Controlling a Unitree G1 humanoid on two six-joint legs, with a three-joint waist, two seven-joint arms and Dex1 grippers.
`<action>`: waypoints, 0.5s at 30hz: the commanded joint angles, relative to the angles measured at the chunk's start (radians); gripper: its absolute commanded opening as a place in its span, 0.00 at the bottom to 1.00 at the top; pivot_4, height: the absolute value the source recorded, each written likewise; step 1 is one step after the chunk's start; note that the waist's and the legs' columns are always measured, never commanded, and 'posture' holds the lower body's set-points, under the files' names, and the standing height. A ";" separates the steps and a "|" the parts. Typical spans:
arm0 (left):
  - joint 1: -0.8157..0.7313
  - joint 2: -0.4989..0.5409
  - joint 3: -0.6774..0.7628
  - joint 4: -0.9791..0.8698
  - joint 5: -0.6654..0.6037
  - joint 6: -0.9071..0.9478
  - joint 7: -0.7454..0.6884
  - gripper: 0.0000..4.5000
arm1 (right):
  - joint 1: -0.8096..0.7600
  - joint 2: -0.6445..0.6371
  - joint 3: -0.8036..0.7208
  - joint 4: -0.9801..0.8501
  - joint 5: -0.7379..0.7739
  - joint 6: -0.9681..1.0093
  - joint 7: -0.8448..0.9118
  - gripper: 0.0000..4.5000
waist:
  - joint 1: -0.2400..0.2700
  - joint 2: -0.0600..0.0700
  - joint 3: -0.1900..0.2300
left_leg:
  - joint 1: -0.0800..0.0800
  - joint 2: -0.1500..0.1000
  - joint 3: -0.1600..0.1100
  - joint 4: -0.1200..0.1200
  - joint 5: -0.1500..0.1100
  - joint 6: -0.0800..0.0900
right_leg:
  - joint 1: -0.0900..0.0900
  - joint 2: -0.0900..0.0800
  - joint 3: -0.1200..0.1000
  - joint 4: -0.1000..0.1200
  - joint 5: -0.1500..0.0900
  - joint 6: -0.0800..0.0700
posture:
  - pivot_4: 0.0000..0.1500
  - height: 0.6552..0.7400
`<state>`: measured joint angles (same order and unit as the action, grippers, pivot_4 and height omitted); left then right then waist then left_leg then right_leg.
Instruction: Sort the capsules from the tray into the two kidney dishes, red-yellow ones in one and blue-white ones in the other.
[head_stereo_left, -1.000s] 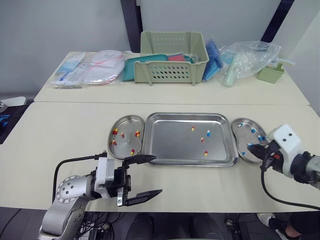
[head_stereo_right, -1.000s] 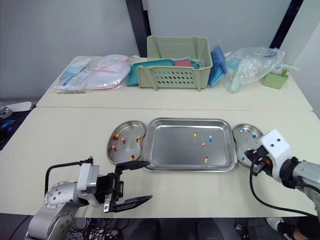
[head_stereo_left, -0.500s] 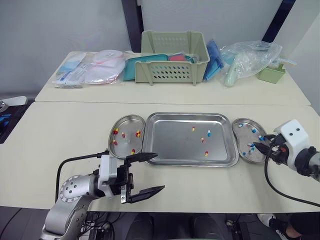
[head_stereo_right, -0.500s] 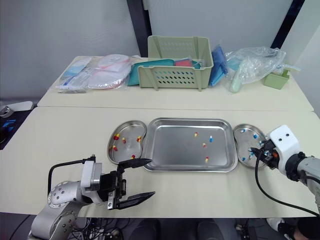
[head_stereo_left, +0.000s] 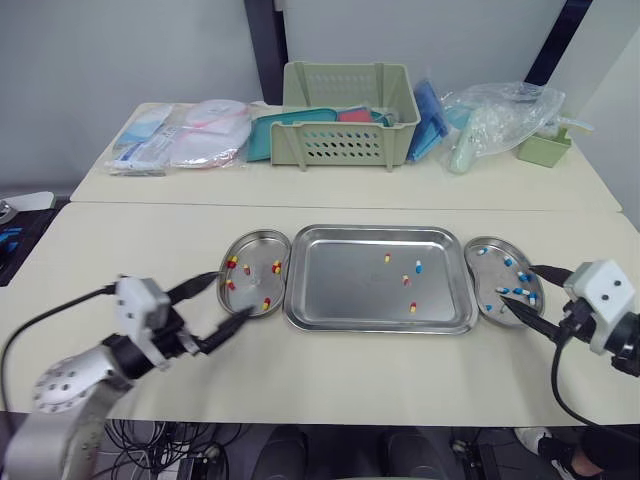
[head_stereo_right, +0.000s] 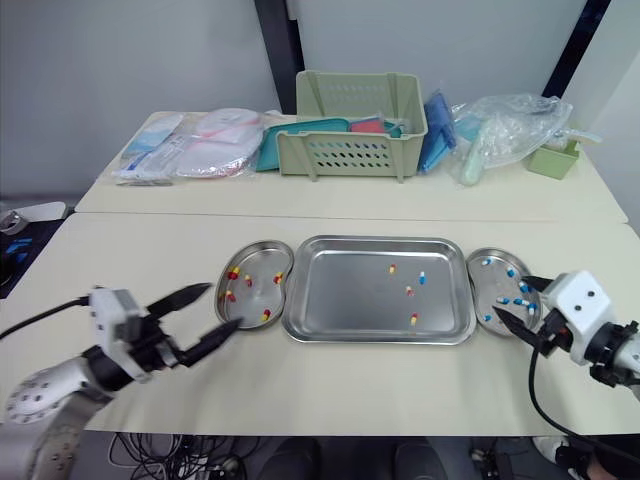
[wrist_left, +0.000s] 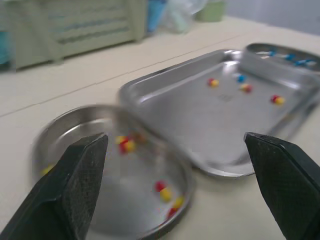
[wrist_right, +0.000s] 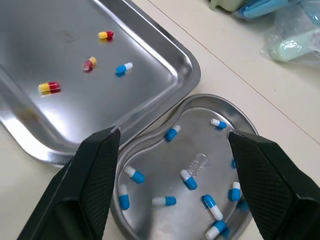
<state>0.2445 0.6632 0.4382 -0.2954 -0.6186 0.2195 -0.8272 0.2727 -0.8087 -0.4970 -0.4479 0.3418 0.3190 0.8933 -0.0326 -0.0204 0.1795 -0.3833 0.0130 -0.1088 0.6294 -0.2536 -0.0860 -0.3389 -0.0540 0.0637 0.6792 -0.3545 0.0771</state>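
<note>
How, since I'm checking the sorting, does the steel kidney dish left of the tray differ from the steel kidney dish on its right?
The left steel kidney dish holds red-yellow capsules; the right steel kidney dish holds blue-white capsules. The right dish holds clearly more capsules than the left. Both are shiny, kidney-shaped, and lie close beside the rectangular steel tray.

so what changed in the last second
The left gripper, open throughout, swung to the robot's left and forward, so its fingertips now sit by the near rim of the red-yellow dish. The right gripper stayed over the blue-white dish and its fingers spread open. The four capsules in the tray and both dishes stayed put.
</note>
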 joint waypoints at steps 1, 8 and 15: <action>0.036 0.015 0.114 0.081 0.011 -0.011 0.013 1.00 | 0.036 -0.010 -0.075 0.018 0.054 -0.037 0.070 0.80 | -0.001 0.000 0.000 | 0.000 0.000 0.000 0.000 0.000 0.000 | 0.000 0.000 0.000 0.000 0.000 0.000 | 1.00 1.00; 0.149 -0.016 0.194 0.239 0.095 -0.043 0.067 1.00 | 0.112 0.017 -0.100 0.182 0.034 -0.169 0.137 0.80 | 0.000 -0.001 0.001 | 0.001 0.000 0.000 0.000 0.000 0.000 | 0.001 0.000 0.000 -0.001 0.000 0.000 | 1.00 1.00; 0.165 -0.051 0.219 0.265 0.121 -0.072 0.114 1.00 | 0.137 0.007 -0.123 0.276 0.049 -0.247 0.180 0.99 | 0.003 -0.003 0.001 | 0.001 0.000 0.000 0.000 0.000 0.000 | 0.002 -0.001 0.000 -0.001 0.000 0.000 | 1.00 1.00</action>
<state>0.4080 0.6102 0.6194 -0.0276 -0.5030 0.1699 -0.7232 0.4119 -0.7851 -0.5808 -0.1726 0.3760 0.1019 1.0614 -0.0300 -0.0229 0.1805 -0.3821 0.0129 -0.1084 0.6292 -0.2537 -0.0862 -0.3372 -0.0547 0.0638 0.6784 -0.3546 0.0770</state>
